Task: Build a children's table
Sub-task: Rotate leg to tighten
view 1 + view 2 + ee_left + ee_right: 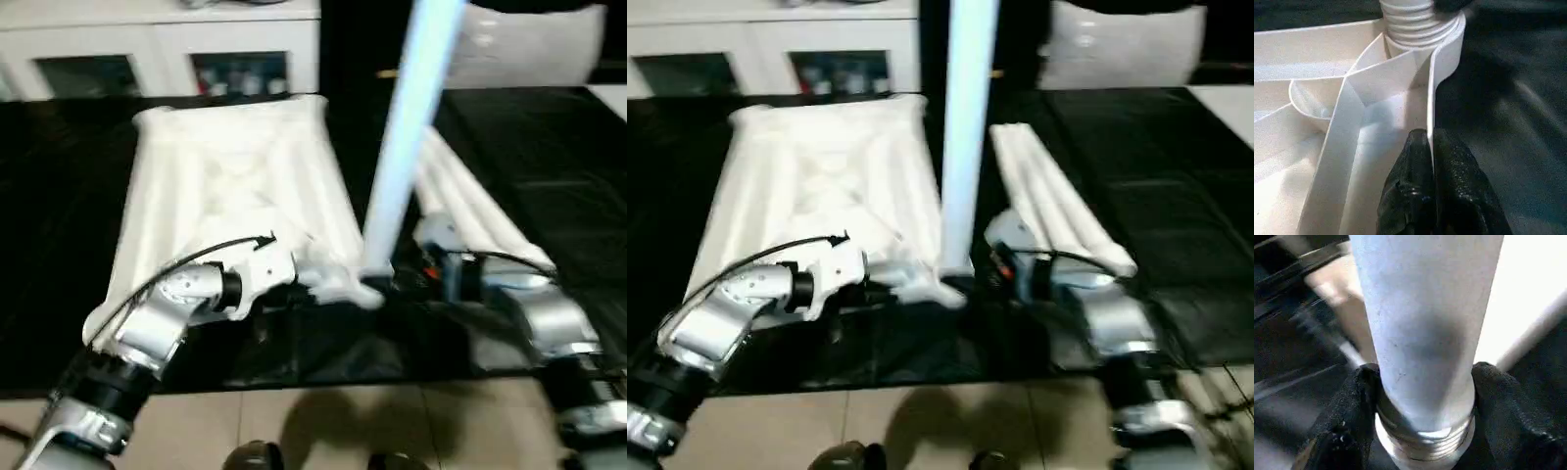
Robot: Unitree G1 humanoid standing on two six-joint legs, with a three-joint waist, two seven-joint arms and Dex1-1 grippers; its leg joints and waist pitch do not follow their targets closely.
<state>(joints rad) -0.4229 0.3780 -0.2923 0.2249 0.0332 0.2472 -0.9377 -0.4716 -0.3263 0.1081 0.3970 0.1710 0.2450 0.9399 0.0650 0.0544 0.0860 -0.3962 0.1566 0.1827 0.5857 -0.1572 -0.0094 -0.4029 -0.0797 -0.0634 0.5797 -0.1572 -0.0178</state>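
The white table top [235, 186] lies upside down on the black worktable [549, 157], ribs facing up. My left gripper [1431, 144] is shut on its thin side rim [1442, 68], close to the near right corner socket [1422, 51]. One tapered white leg [407, 137] stands upright, with its threaded end [1408, 19] sitting in that socket. Just above the threads [1422, 450], my right gripper [1422, 382] is shut around the leg, one finger on each side. More loose legs [1053, 201] lie together to the right of the top.
A white cabinet [157, 49] with glass doors stands behind the worktable. A pale bulky object [529, 44] sits at the back right. Tiled floor [323, 421] shows below the worktable's near edge, just behind my forearms.
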